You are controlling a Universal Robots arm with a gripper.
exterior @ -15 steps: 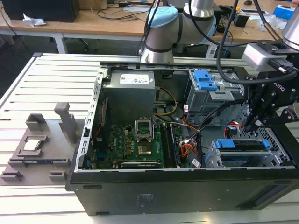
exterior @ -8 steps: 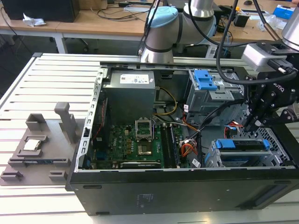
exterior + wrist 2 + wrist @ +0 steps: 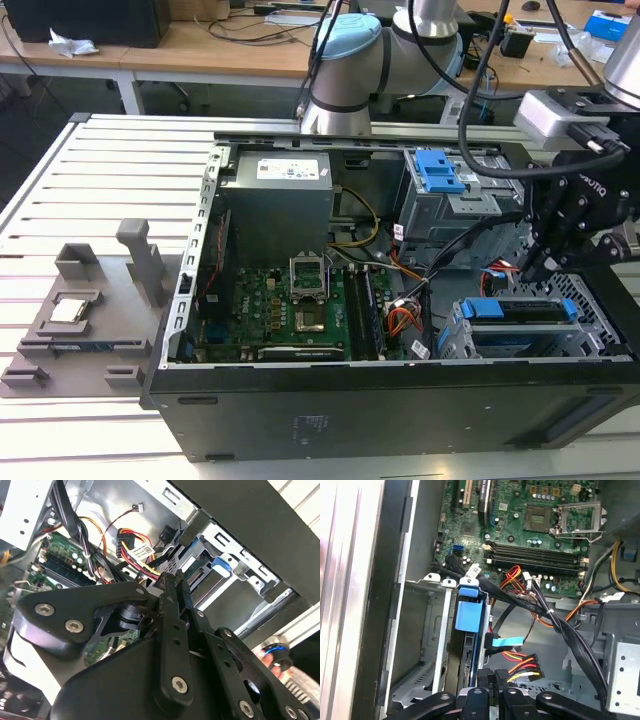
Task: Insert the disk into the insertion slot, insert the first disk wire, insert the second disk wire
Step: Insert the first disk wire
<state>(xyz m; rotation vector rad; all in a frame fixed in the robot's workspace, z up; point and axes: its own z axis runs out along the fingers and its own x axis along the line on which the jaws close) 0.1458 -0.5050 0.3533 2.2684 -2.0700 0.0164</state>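
Note:
The disk (image 3: pixel 520 310), edged by its blue caddy, sits inside the insertion slot (image 3: pixel 500 346), the low silver perforated bay at the case's front on the exterior view's right. My gripper (image 3: pixel 536 266) hangs just behind the disk's outer end, among the loose cables. In the second wrist view the fingers (image 3: pixel 170 595) are nearly together, so the gripper (image 3: pixel 175 579) is almost shut. The first wrist view shows the gripper (image 3: pixel 492 681) beside a black plug on red, yellow and black wires (image 3: pixel 525 667). A flat blue cable plug (image 3: pixel 507 641) lies by the disk's blue tab (image 3: pixel 469 615). I cannot tell whether anything is pinched.
A taller grey cage with a blue clip (image 3: pixel 440 170) stands behind the slot. The power supply (image 3: pixel 275 200) and motherboard (image 3: pixel 300 300) occupy the case's left half. Black cable bundles (image 3: pixel 560 625) cross near the gripper. A grey fixture (image 3: pixel 80 310) lies on the slatted table outside.

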